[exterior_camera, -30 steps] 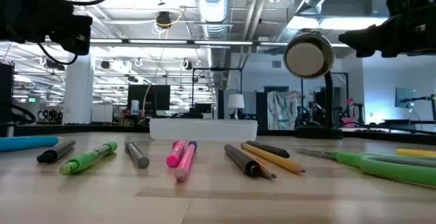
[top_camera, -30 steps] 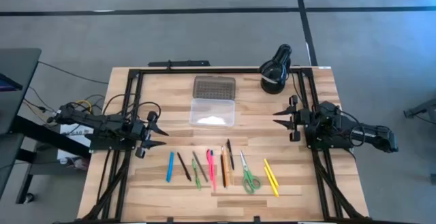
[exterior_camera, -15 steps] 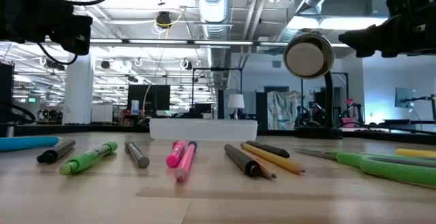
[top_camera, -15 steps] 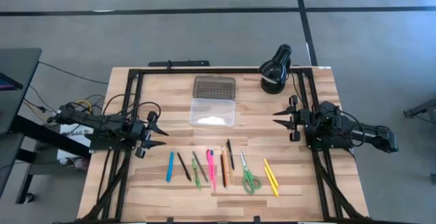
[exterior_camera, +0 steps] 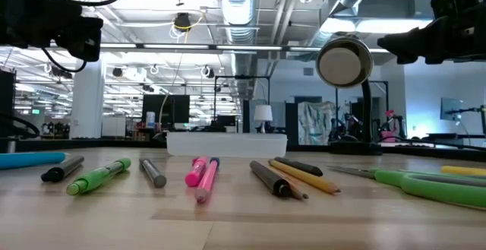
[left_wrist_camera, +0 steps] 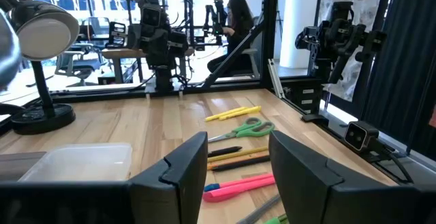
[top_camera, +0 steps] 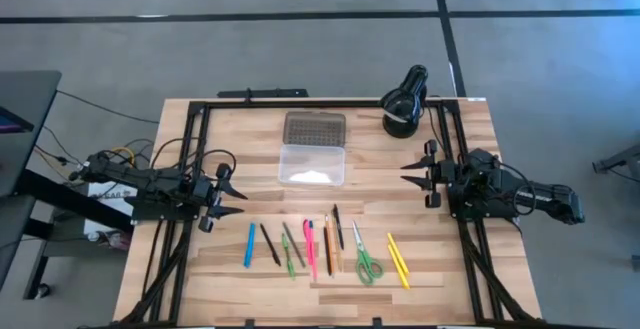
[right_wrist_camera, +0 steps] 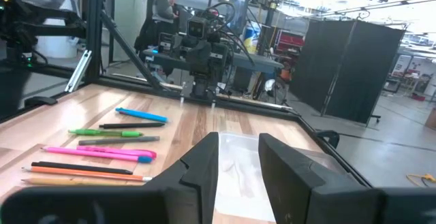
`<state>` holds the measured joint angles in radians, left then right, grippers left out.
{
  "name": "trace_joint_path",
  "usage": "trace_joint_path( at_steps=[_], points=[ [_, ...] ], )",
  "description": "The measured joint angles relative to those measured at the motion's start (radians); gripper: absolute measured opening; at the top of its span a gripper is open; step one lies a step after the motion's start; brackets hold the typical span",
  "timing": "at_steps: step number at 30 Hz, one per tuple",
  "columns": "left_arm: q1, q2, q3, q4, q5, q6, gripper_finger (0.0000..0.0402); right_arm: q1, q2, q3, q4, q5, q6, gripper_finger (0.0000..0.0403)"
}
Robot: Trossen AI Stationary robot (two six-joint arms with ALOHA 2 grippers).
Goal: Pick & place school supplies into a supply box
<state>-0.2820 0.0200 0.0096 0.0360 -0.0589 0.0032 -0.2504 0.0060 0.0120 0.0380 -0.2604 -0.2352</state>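
High view: supply box [top_camera: 313,163] far-centre on desk [top_camera: 470,269], lid [top_camera: 314,127] beyond it, lamp [top_camera: 404,101] far right. School supplies [top_camera: 325,246] lie in a near row. Left gripper [top_camera: 228,196] and right gripper [top_camera: 416,167] hover at the sides, jaws open, empty.
Low view: pink marker [exterior_camera: 198,172], scissors [exterior_camera: 421,183] right.

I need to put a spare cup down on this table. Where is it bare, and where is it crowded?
Bare wood lies between the supply box and the left gripper, and between the box and the right gripper. The near edge is crowded: pens, pencils and scissors lie in a row.
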Motion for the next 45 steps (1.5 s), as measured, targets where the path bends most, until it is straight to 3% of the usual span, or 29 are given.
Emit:
trace_joint_path(
  at_steps=[13,18,23,32,37,45],
  points=[
    [0.0,0.0,0.0,0.0,0.0,-0.02,0.0153,0.0,0.0,0.0,0.0,0.0,0.0,0.0102],
    [0.0,0.0,0.0,0.057,-0.022,-0.138,0.0153,0.0,0.0,0.0,0.0,0.0,0.0,0.0102],
    [0.0,0.0,0.0,0.143,-0.059,-0.365,0.0153,0.0,0.0,0.0,0.0,0.0,0.0,0.0102],
    [0.001,0.0,0.0,0.163,-0.285,-0.612,0.0153,0.0,0.0,0.0,0.0,0.0,0.0,0.0102],
    [0.0,0.0,0.0,0.138,-0.365,-0.657,0.0153,0.0,0.0,0.0,0.005,-0.001,0.004,0.0102],
    [0.001,0.0,0.0,0.131,-0.402,-0.661,0.0153,0.0,0.0,-0.002,0.167,-0.003,0.47,0.0102]
  ],
)
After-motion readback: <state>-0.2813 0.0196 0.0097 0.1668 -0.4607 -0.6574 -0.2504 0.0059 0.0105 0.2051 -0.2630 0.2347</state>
